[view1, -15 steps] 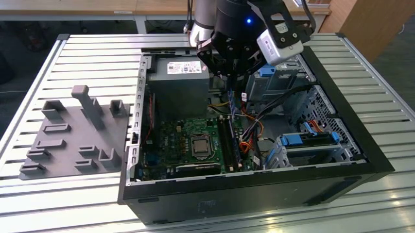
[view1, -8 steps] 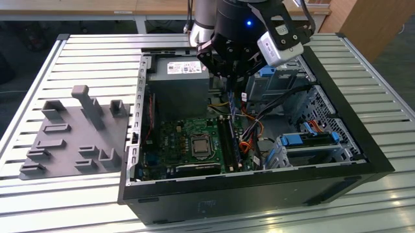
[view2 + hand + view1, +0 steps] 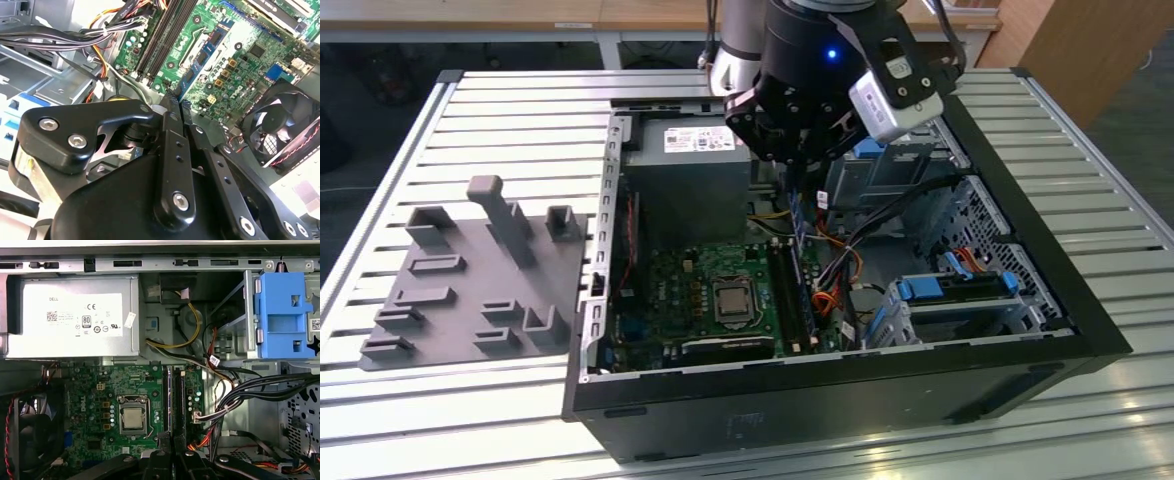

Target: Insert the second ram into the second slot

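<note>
My gripper [image 3: 790, 172] hangs inside the open computer case [image 3: 1067, 330], above the motherboard [image 3: 694, 300]. Its black fingers [image 3: 170, 115] are pressed close together on the second ram [image 3: 200, 60], a thin blue-green board. The ram reaches from the fingertips toward the board, and I see it nearly edge-on. In the exterior view the ram [image 3: 795, 215] points down at the long dark memory slots [image 3: 794, 290]. In the first wrist view the gripper [image 3: 173, 452] lines up with the two parallel slots [image 3: 179, 400] beside the processor socket [image 3: 132, 417]. I cannot tell whether either slot holds a stick.
A grey power supply [image 3: 70, 315] sits at the back of the case. Blue drive brackets [image 3: 282, 310] and bundled black cables [image 3: 250, 390] crowd the side next to the slots. A case fan [image 3: 280, 125] is close by. A grey parts fixture [image 3: 480, 280] lies on the slatted table at the exterior view's left.
</note>
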Robot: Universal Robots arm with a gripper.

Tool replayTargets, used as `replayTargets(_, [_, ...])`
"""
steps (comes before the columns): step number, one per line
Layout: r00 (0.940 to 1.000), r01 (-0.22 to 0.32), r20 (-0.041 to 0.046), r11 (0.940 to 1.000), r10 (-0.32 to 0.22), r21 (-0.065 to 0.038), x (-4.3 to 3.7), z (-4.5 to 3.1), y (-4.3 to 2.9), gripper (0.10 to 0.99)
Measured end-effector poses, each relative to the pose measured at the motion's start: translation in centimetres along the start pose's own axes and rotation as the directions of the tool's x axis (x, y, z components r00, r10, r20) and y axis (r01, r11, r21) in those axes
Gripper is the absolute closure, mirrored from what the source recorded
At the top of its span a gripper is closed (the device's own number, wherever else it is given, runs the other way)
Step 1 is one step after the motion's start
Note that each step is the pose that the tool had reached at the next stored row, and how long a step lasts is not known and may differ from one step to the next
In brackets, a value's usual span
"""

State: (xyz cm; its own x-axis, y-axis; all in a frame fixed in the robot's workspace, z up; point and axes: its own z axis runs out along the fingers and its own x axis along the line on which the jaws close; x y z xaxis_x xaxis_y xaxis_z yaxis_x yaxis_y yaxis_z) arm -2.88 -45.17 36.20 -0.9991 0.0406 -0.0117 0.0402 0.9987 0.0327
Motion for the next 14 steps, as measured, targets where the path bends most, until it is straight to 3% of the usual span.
replayTargets(14, [0.9998,0.018,-0.0004,0.9998,-0.018,0.002,0.01,0.43,-0.02,0.949])
